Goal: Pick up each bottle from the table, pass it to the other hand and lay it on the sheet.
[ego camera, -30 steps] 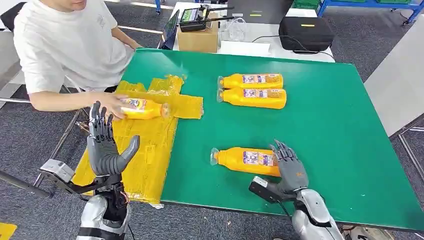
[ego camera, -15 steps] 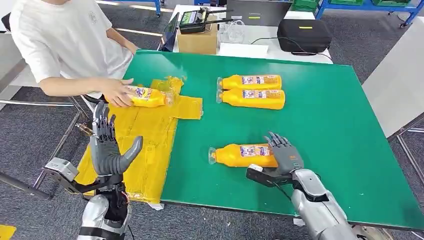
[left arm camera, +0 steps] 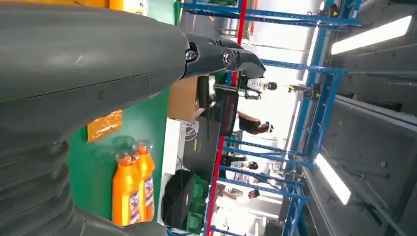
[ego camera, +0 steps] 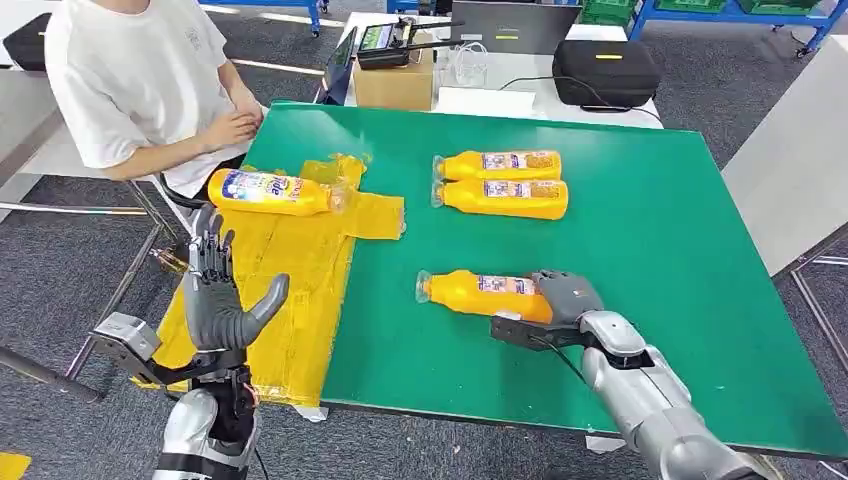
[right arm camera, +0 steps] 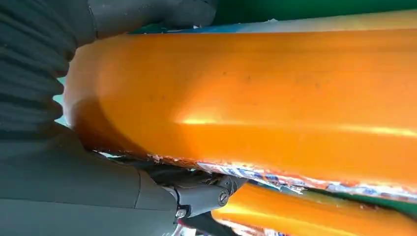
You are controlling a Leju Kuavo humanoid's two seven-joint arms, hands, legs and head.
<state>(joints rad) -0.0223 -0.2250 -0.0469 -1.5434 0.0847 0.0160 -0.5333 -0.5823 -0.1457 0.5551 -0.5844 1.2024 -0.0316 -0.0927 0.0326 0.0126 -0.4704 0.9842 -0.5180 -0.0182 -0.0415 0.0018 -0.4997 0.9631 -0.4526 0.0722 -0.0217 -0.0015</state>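
Left robot hand (ego camera: 215,295): hovering wide apart, holding nothing, above the yellow sheet (ego camera: 290,290).
Change: the person (ego camera: 150,80) is now clear of the sheet bottle (ego camera: 270,192); the right robot hand (ego camera: 565,298) is now closing around the near bottle (ego camera: 480,294) on the tabletop (ego camera: 650,250).
Meaning: pickup is starting; handover comes next.
Count: four bottles, including a far pair (ego camera: 500,182).

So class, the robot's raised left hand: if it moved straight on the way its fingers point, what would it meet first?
Probably nothing nearby: the left hand points up and away over the yellow sheet and the bottle on it, though depth is unclear.
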